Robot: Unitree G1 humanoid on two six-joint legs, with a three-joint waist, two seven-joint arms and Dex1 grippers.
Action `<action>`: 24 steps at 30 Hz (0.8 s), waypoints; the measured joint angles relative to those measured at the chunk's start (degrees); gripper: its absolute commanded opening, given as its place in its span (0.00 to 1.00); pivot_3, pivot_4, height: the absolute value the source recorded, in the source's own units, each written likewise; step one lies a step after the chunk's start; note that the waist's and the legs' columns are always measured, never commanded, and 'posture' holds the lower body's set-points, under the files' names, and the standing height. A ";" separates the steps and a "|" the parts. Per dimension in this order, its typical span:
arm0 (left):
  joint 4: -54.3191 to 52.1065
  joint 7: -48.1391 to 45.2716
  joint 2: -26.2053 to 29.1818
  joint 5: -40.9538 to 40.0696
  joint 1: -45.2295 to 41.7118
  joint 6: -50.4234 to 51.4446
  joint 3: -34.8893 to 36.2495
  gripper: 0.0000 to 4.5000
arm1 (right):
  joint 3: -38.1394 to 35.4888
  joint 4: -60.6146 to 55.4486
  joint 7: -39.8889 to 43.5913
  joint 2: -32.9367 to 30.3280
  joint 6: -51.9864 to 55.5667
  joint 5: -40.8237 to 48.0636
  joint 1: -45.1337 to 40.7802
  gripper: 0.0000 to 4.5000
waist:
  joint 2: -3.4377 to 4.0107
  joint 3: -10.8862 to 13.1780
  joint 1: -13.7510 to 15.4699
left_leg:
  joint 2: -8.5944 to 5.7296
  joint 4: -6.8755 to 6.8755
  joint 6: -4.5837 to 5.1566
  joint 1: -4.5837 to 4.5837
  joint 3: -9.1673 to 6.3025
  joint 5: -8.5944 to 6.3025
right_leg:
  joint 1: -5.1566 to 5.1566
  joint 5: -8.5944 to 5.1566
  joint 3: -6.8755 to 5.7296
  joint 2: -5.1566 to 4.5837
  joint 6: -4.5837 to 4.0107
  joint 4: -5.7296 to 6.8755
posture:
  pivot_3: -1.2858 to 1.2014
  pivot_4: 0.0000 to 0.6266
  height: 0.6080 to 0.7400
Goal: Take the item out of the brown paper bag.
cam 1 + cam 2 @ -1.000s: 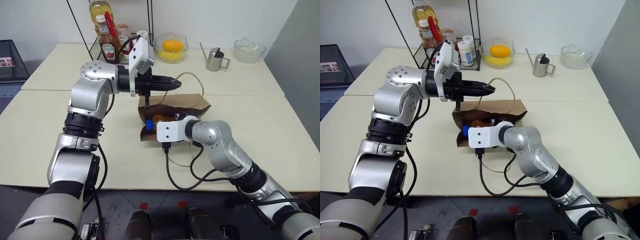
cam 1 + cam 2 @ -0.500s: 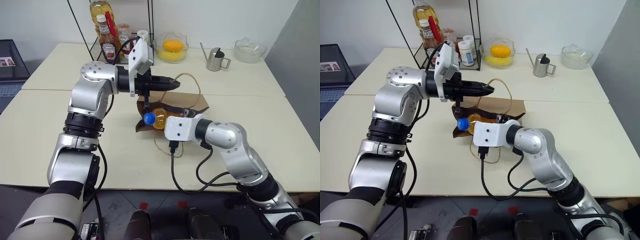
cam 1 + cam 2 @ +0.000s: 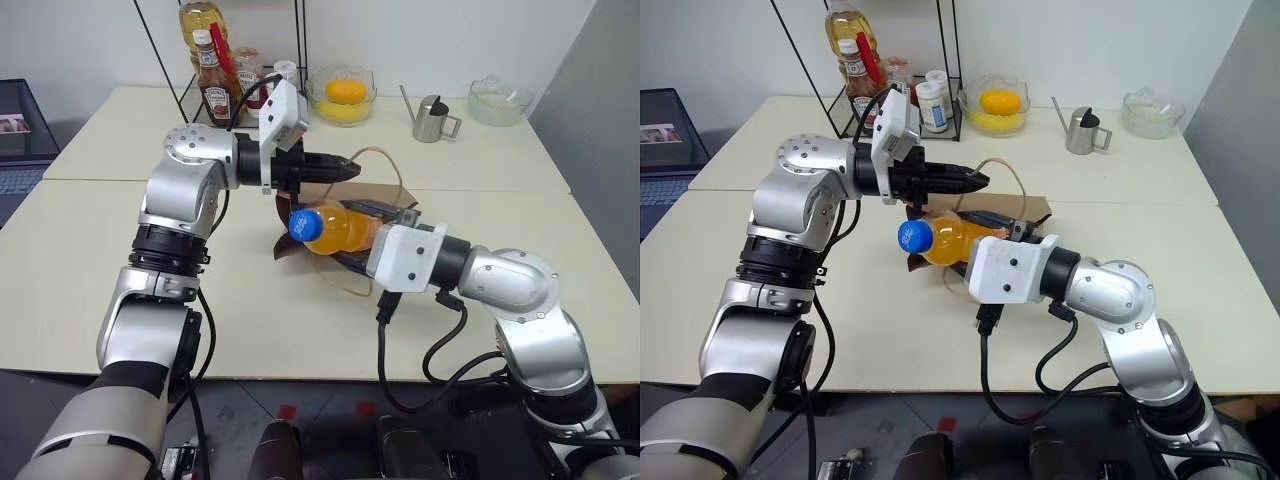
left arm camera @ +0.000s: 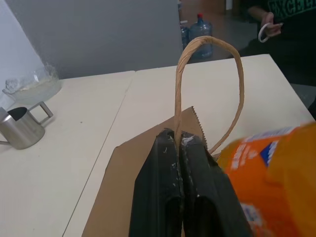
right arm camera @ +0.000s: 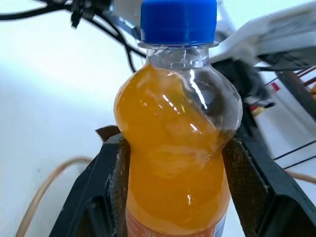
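The item, a small clear bottle of orange drink [image 3: 338, 229] with a blue cap [image 3: 305, 226], hangs tilted in the air just in front of the brown paper bag [image 3: 392, 203], cap toward my left. My right gripper [image 5: 174, 148] is shut on the bottle's body, one finger [image 5: 109, 168] on each side. The bag lies on the cream table [image 3: 90, 270] with its mouth toward me. My left gripper [image 3: 346, 166] is shut on one tan looped handle [image 4: 210, 43] and holds it up above the bag.
A wire rack at the back left holds ketchup bottles [image 3: 212, 85] and a yellow oil bottle [image 3: 200, 18]. A glass bowl of yellow fruit [image 3: 342, 95], a metal pitcher [image 3: 432, 118] and another glass bowl [image 3: 497, 100] stand along the back. A person [image 4: 289, 19] sits beyond the table.
My right gripper has drawn the orange bottle out of the bag's mouth, up and back toward me. The left gripper has kept still on the handle.
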 measured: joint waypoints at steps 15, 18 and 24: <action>5.62 -0.08 -2.06 1.75 -1.38 -4.65 -0.58 0.00 | -24.84 -13.66 -1.47 -6.53 45.66 18.46 -14.80 0.53 | 0.14 0.08 0.39 | -0.01 -0.18 0.02 -0.03 -0.01 -0.01 | -0.01 0.00 -0.03 -0.01 -0.01 -0.15 | 0.52 0.24 1.00; 6.68 -0.29 -2.41 1.94 -1.60 -5.61 -0.61 0.00 | -30.45 -14.14 0.77 -11.48 51.07 22.87 -14.84 0.53 | 0.17 0.10 0.50 | -0.02 -0.23 0.03 -0.04 0.01 -0.01 | -0.01 0.00 -0.02 -0.02 -0.01 -0.22 | 0.52 0.24 1.00; 7.47 -0.88 -2.86 2.37 -1.94 -6.57 -0.62 0.00 | -37.61 -12.29 2.98 -25.95 47.32 24.41 2.76 0.53 | 0.17 0.10 1.29 | -0.03 -0.41 0.05 -0.08 0.03 -0.02 | 0.05 0.00 -0.01 -0.03 -0.01 -0.59 | 0.52 0.24 1.00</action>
